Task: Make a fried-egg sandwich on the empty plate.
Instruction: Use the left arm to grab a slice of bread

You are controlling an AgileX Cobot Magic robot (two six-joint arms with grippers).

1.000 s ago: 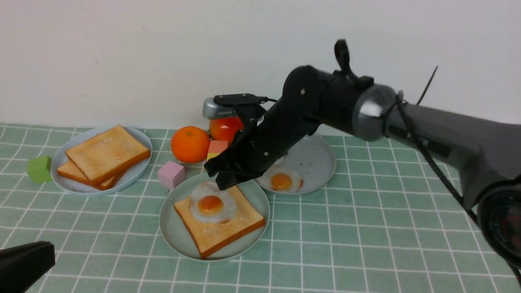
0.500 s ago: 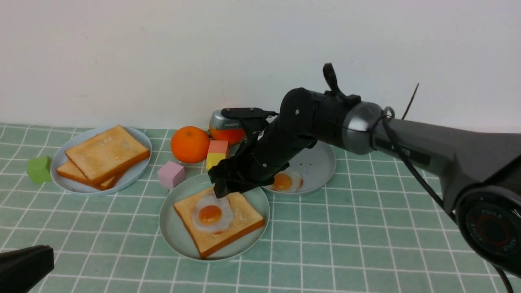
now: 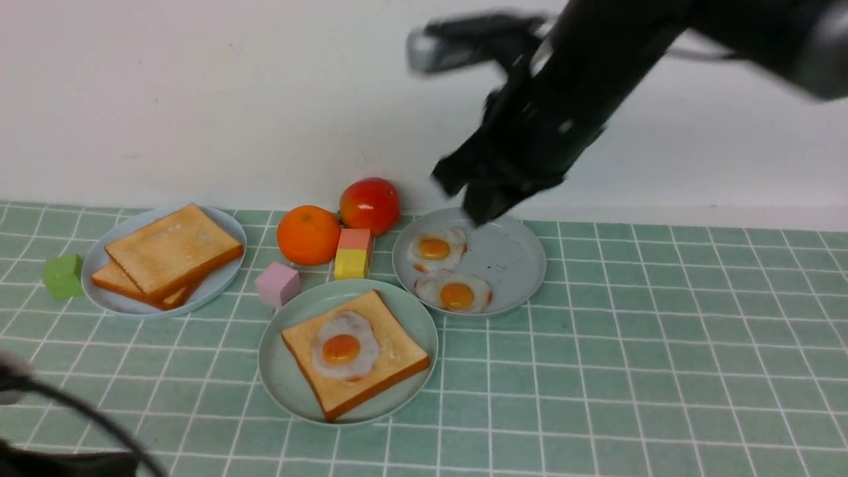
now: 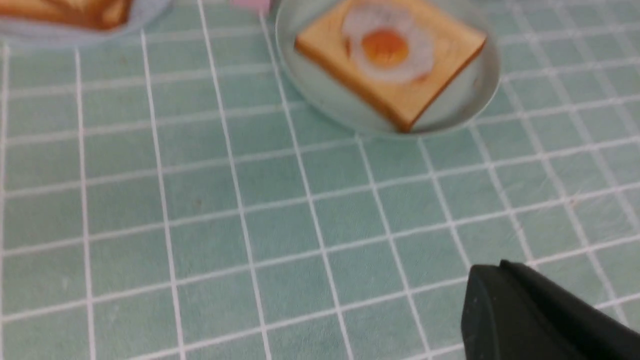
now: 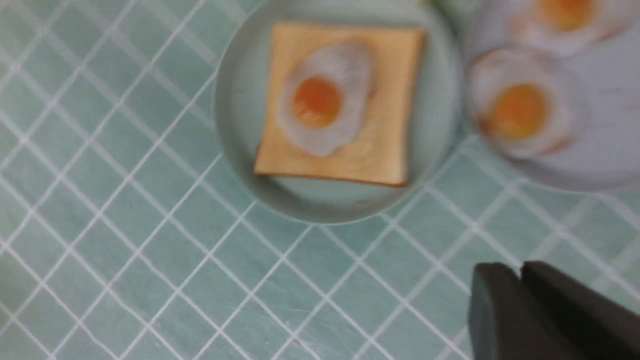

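Egg [image 3: 344, 344] lies on toast [image 3: 391, 368] on the green plate [image 3: 275, 377]. Right gripper [image 5: 517, 274] and left gripper [image 4: 495, 285] show closed, empty jaws; the next step is probably fetching another slice [image 3: 173, 248].

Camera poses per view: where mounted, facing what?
Front: between the arms, facing forward over the table; right gripper raised, left arm at the edge.
Left wrist: low, facing across the table to mint plate; left gripper shows.
Right wrist: high, facing down on mint plate and egg plate; right gripper shows.
Shared: all show egg on toast.
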